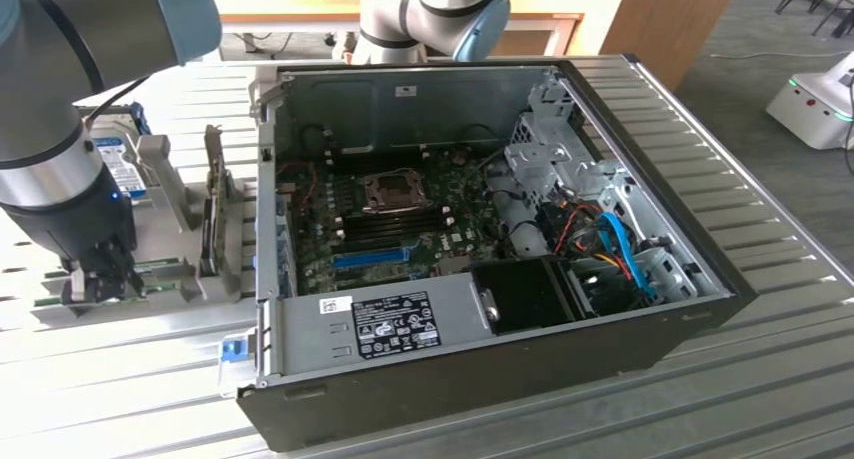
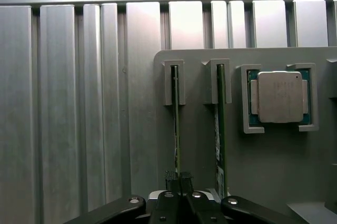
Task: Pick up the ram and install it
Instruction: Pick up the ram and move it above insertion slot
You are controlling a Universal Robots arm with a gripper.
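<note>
Two boards stand on edge: the ram (image 2: 176, 124) and a second stick (image 2: 221, 119) just beside it. Each is held by a slotted post of the grey fixture (image 2: 197, 129), so the long edges are free for a pinch. The gripper (image 2: 178, 179) is narrow, its pads closed on the ram's edge. In the exterior view the fixture is at lower left, beside the open computer case (image 1: 507, 229). By its seat in the post, I judge the ram not yet lifted.

Arm (image 1: 54, 129): silver-grey cylindrical links, pale blue joint caps (image 1: 187, 19), stood at the exterior view's left of the computer case (image 1: 441, 419) | gripper (image 2: 178, 177): was black | linkage bars (image 2: 105, 214): carried silver pivot screws (image 2: 134, 200)
</note>
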